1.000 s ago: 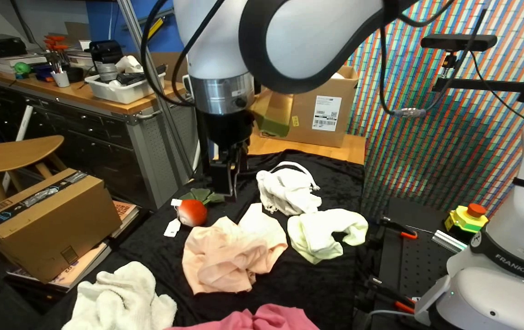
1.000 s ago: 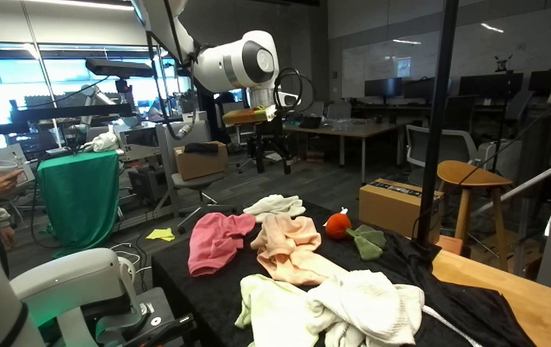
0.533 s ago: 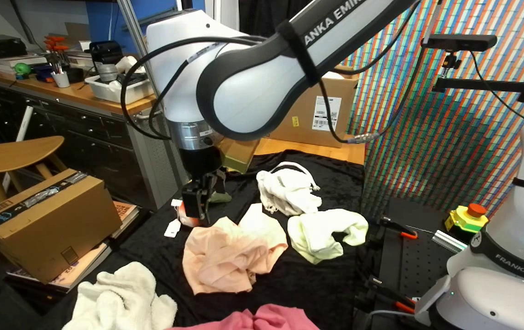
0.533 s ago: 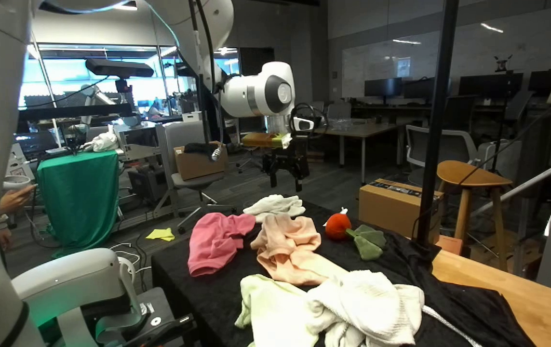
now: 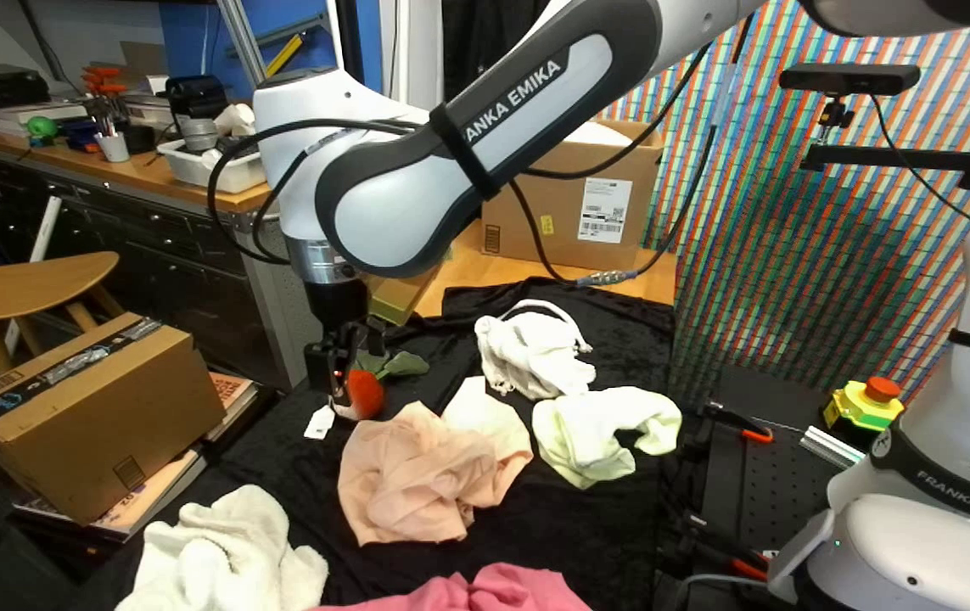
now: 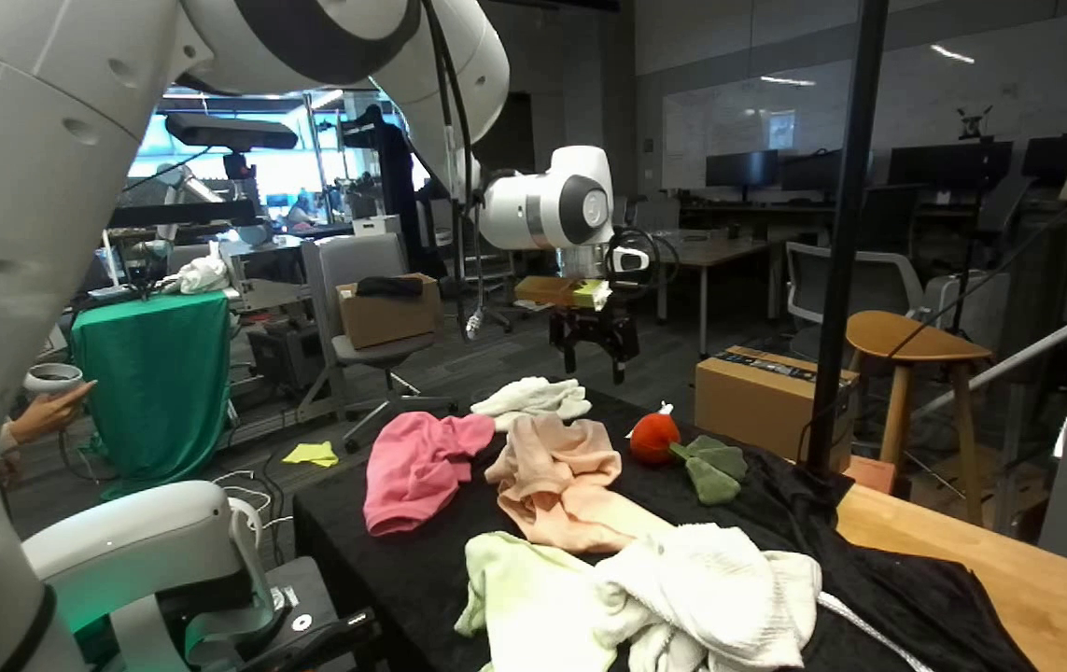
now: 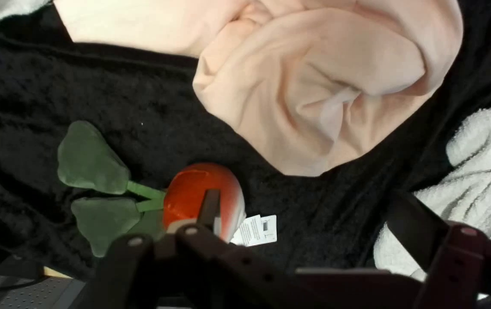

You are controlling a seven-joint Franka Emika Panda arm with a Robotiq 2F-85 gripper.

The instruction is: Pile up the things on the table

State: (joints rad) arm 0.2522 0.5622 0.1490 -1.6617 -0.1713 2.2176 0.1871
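Observation:
Several crumpled cloths lie apart or overlapping on the black table [image 5: 586, 530]: peach [image 5: 425, 475] in the middle, pale yellow-green [image 5: 578, 433], white [image 5: 531, 352] with a looped white cord [image 5: 559, 311], hot pink [image 6: 421, 467], and a fluffy cream-white one [image 5: 226, 552]. A red-orange plush [image 6: 653, 439] with green leaves and paper tags rests beside the peach cloth. My gripper [image 6: 594, 367] hangs above the table, fingers wide apart and nothing between them. Seen from the wrist, the gripper [image 7: 312, 210] has its left finger over the red-orange plush [image 7: 185, 184] and its right finger over the fluffy cloth [image 7: 486, 167].
Past the table's edge, a brown cardboard box [image 5: 94, 416] sits low on some books. A larger carton [image 5: 586, 204] stands on the wooden surface behind. Near the table rises a black pole [image 6: 846, 243]. An emergency-stop button [image 5: 881, 389] is by the robot base.
The arm has lowered and shifted leftward in the view that faces the patterned curtain, rightward in the view with the desks. The gripper stays open; cloths and plush have not moved.

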